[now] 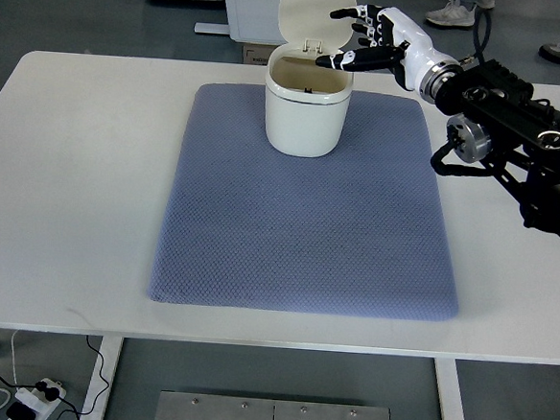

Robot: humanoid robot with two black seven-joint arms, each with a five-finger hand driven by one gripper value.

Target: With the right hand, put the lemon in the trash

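Fingers (353,61) spread above open bin (306,111)

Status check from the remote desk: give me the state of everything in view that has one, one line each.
Trash bin: upright on the mat, open.
Bin lid: flipped up at the back.
Right hand: above the bin's right rim, fingers spread, holding nothing.
Lemon: not visible; whether it lies inside the bin cannot be told.
Blue mat: flat on the table, bare except for the bin.
Left hand: not in view.
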